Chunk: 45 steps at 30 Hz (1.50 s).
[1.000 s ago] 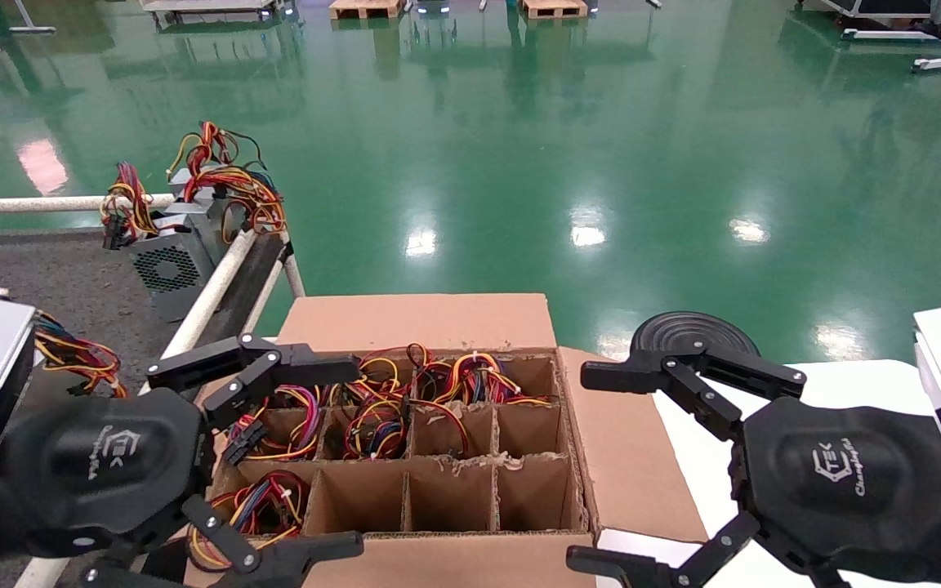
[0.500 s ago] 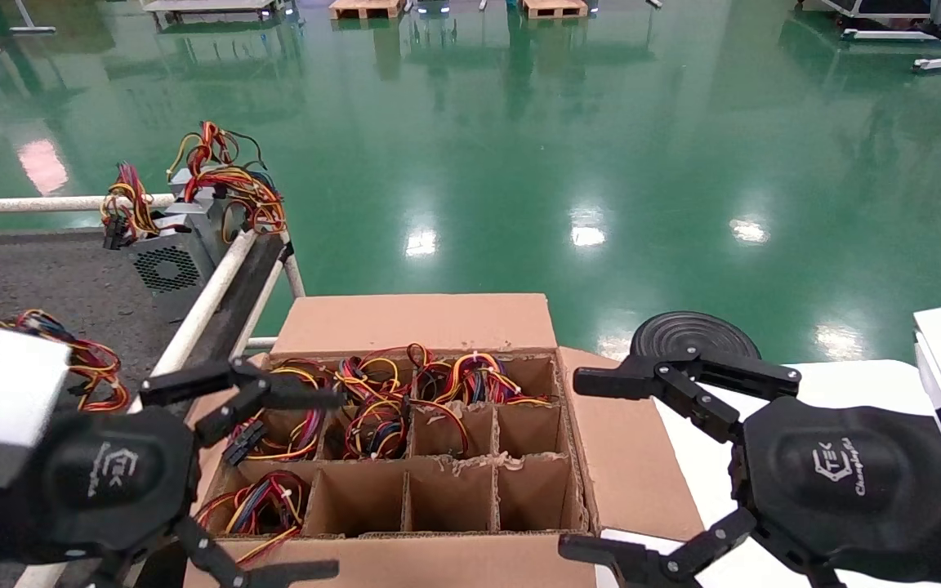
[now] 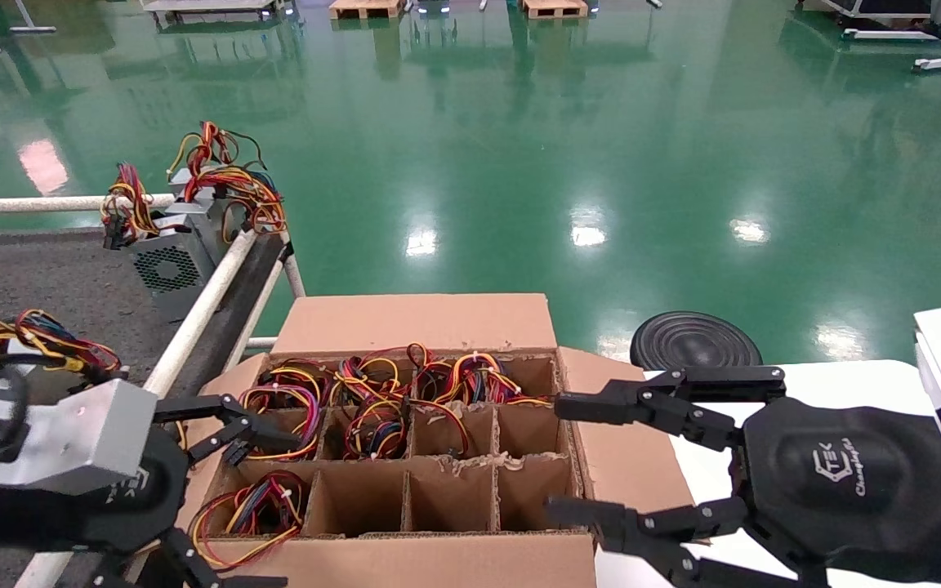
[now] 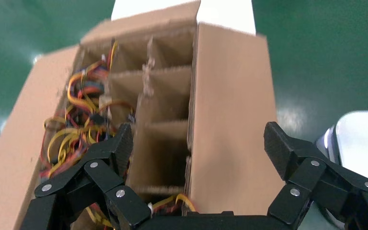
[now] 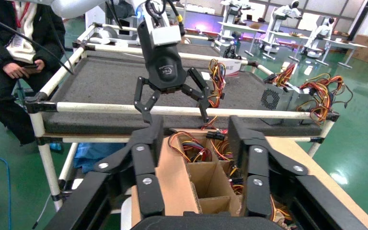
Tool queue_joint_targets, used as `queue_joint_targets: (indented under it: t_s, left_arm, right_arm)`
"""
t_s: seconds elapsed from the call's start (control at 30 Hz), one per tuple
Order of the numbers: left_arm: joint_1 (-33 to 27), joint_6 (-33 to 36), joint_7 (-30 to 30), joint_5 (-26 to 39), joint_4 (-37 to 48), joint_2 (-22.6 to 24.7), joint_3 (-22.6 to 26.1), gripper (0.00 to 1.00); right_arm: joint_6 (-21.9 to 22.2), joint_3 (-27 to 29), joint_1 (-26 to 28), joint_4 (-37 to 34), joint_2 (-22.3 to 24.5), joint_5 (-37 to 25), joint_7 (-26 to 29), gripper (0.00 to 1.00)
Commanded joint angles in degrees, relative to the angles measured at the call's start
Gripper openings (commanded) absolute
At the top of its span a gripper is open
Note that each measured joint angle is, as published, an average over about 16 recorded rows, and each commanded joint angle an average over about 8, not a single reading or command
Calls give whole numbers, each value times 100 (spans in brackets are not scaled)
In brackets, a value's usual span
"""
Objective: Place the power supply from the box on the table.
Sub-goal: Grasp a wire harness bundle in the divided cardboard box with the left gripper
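The brown box (image 3: pixel 413 322) sits in front of me, its divider cells holding power supplies that show mostly as red, yellow and black wires (image 3: pixel 372 392); the front-right cells are empty. My left gripper (image 3: pixel 284 510) hangs open at the box's front-left corner, astride the near wall (image 4: pixel 230 105) with nothing held. My right gripper (image 3: pixel 554 457) is open over the box's right wall, one finger above the flap (image 5: pixel 172 177) and the other above the cells. On the dark grey table (image 3: pixel 70 278) lies a power supply (image 3: pixel 164 261).
White rails (image 3: pixel 201 302) edge the table beside the box. More wires (image 3: pixel 37 339) lie on the table near my left arm. A black disc (image 3: pixel 695 339) rests on the green floor beyond the white tabletop (image 3: pixel 846 380). A person (image 5: pixel 9 57) sits behind the table.
My left gripper has dropped lower and nearer, toward the box's front-left corner. My right gripper has shifted left over the box's right wall, and its fingers have narrowed.
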Motion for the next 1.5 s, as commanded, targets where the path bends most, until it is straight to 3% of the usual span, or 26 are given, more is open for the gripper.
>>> queue_joint_targets:
  t_s: [0.03,0.37,0.8,1.5]
  left_arm:
    - [-173,26,-27,133,62,10,181,100]
    - [-448,81,-169,338,389,-8,652,100]
    - [-355,-82,-530,412,850,-105,855,100]
    - [-575,-512,-1778,1019,992,124,1275,100]
  right_arm:
    - [0,0,0,0,0,0,0,0]
    - [0,0,0,0,0,0,0,0]
    - [0,0,0,0,0,0,0,0]
    - [0,0,0,0,0,0,0,0]
